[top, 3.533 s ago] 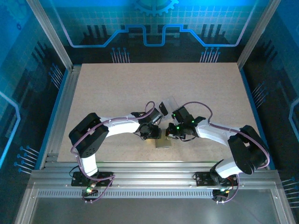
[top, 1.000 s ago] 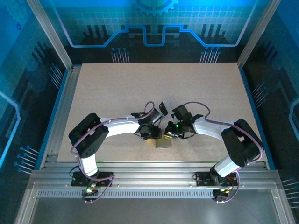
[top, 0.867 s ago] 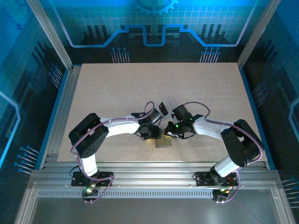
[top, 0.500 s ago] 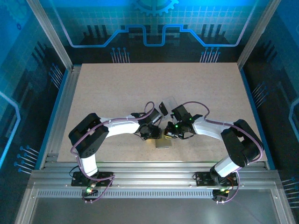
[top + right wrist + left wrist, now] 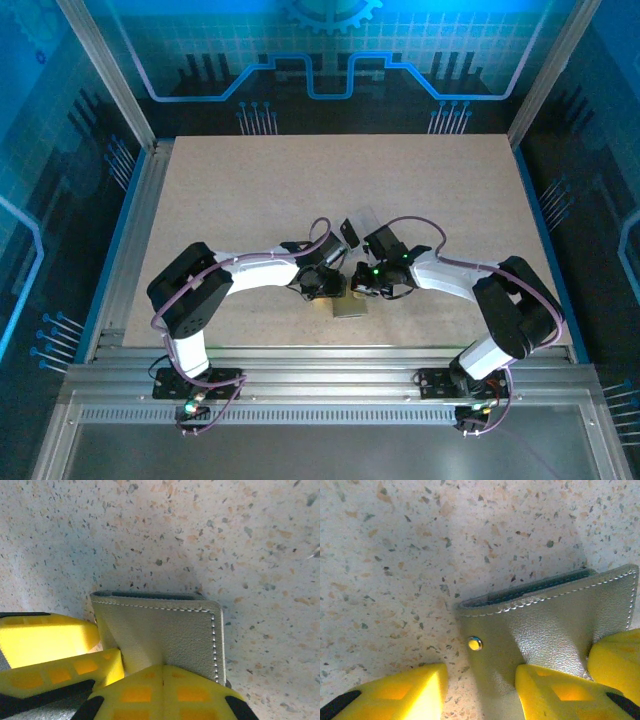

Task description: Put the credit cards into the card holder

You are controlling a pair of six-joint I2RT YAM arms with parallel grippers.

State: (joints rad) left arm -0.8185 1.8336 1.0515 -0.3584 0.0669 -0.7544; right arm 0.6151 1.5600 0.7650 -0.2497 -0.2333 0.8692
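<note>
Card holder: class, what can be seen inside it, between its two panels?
A thin dark edge shows between the card holder's panels along one side. Whether it is a card or the lining cannot be told. The top panel covers everything deeper inside.

— The card holder (image 5: 555, 625) by the fingers (image 5: 555, 692)?
— Grained, leather-like, grey-silver, faint sheen; pale stitching, shiny metal stud (image 5: 474, 643).
— The fingers themselves?
— Smooth matt yellow plastic. Beyond them, the table (image 5: 420, 555) looks speckled, matt.
</note>
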